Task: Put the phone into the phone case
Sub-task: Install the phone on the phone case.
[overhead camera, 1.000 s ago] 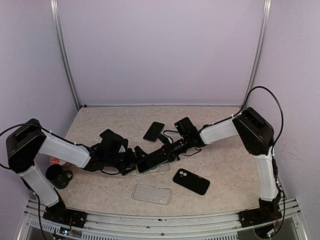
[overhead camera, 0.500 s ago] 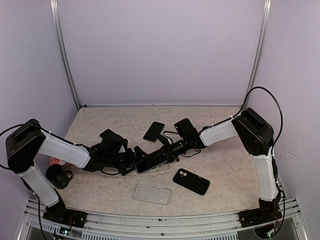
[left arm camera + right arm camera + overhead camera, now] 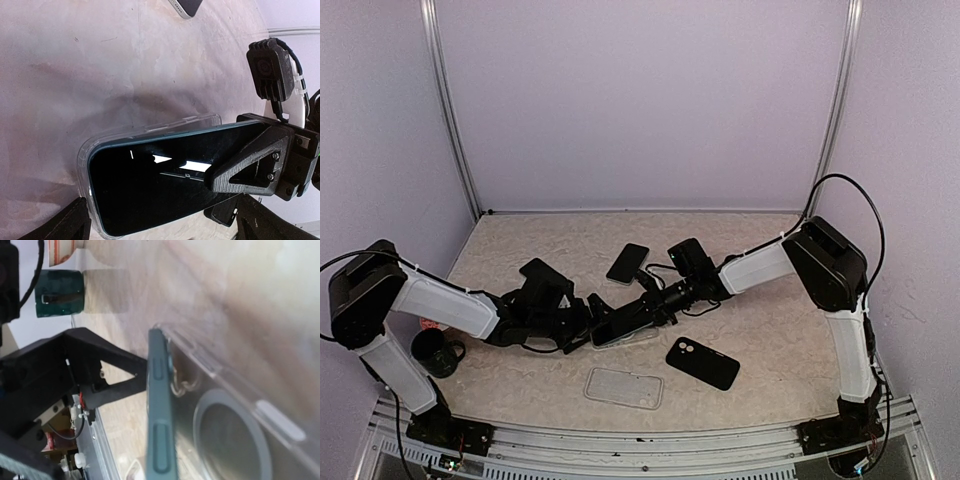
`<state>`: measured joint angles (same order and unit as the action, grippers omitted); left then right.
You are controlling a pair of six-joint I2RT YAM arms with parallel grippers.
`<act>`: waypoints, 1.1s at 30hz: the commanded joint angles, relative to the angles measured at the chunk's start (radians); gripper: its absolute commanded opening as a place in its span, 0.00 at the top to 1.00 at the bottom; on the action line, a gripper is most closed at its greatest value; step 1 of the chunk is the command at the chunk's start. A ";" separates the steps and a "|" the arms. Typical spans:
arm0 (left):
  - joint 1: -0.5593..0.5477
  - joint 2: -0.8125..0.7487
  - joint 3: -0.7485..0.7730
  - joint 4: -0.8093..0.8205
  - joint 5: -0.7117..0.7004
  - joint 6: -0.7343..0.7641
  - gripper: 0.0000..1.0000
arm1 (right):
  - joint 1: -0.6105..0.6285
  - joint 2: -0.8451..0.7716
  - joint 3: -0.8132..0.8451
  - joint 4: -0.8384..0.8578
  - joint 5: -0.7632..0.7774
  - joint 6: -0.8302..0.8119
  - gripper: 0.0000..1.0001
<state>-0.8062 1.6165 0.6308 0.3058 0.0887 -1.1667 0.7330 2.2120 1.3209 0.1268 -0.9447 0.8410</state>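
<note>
Half done: phone [image 3: 150,185] partly in case [image 3: 150,126], its seemingly raised end clamped by right end effector [image 3: 652,310]; left end effector [image 3: 588,318] spread.

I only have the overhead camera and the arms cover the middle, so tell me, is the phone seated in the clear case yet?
Observer: Not fully. The left wrist view shows one end of the phone inside the clear case, the other overhanging its rim.
Operator: Who holds it?
Observer: The right gripper, shut on the overhanging end.
Operator: Any gap underneath?
Observer: Yes, the right wrist view shows the phone's edge lifted off the case.
</note>
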 commanded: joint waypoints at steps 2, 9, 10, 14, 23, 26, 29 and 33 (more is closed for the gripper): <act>-0.011 -0.024 0.004 0.002 -0.024 -0.001 0.01 | 0.027 0.068 -0.018 -0.145 0.079 -0.027 1.00; -0.011 -0.046 0.006 -0.029 -0.065 0.001 0.01 | 0.018 0.110 -0.033 -0.161 0.037 0.010 1.00; -0.011 -0.050 0.007 -0.031 -0.069 0.002 0.01 | 0.017 0.112 -0.038 -0.162 0.033 0.015 1.00; -0.011 -0.053 0.012 -0.040 -0.074 0.008 0.01 | 0.011 0.109 -0.039 -0.174 0.032 0.022 1.00; -0.013 -0.023 0.029 -0.064 -0.070 0.017 0.01 | 0.007 0.167 -0.029 -0.173 0.016 0.036 1.00; -0.011 -0.013 0.032 -0.069 -0.071 0.028 0.01 | 0.007 0.182 -0.026 -0.158 0.007 0.041 1.00; -0.011 0.011 0.046 -0.068 -0.060 0.036 0.01 | 0.008 0.189 -0.019 -0.160 0.005 0.039 1.00; -0.011 0.049 0.069 -0.059 -0.044 0.046 0.01 | 0.008 0.192 -0.010 -0.168 0.003 0.033 1.00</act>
<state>-0.8116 1.6279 0.6617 0.2535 0.0345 -1.1465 0.7101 2.3016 1.3560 0.1745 -1.0615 0.8768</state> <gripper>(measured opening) 0.989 0.051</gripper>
